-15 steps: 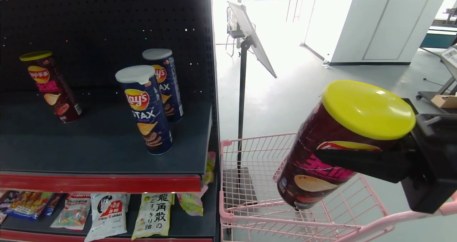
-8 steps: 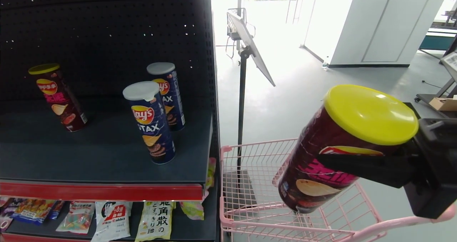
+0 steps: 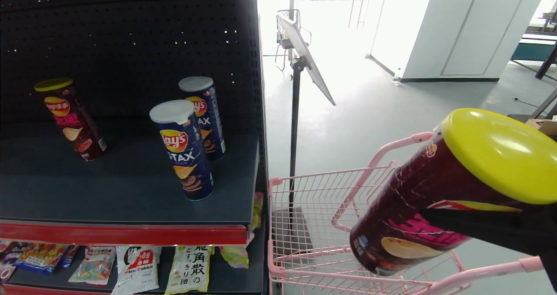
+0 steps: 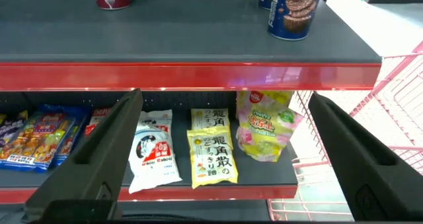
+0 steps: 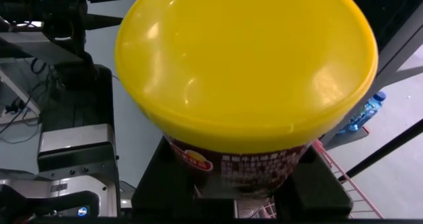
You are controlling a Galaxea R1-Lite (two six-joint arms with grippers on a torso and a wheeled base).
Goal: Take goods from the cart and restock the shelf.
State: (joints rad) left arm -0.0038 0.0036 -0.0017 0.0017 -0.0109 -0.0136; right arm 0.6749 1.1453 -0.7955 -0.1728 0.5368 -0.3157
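Observation:
A maroon chip can (image 3: 417, 208) with a yellow lid (image 3: 500, 151) hangs tilted above the pink cart (image 3: 313, 190), and my right gripper (image 3: 457, 219) is shut on its upper body. The right wrist view looks down on the same lid (image 5: 244, 59), with the gripper (image 5: 241, 191) clamped below it. On the dark shelf (image 3: 109, 190) stand another maroon can (image 3: 72, 119) at the far left and two blue cans (image 3: 182, 149) (image 3: 203, 116) near the right end. My left gripper (image 4: 225, 158) is open and holds nothing, level with the lower shelf.
Snack bags (image 3: 187, 264) lie on the lower shelf (image 4: 218, 191) under a red shelf edge (image 3: 122, 235). A sign stand (image 3: 296, 112) rises just behind the cart. Open floor spreads to the right of the shelf.
The head camera tilted up a second ago, then held still. My right gripper carried the maroon can right and slightly down, uncovering the cart's pink handle bar.

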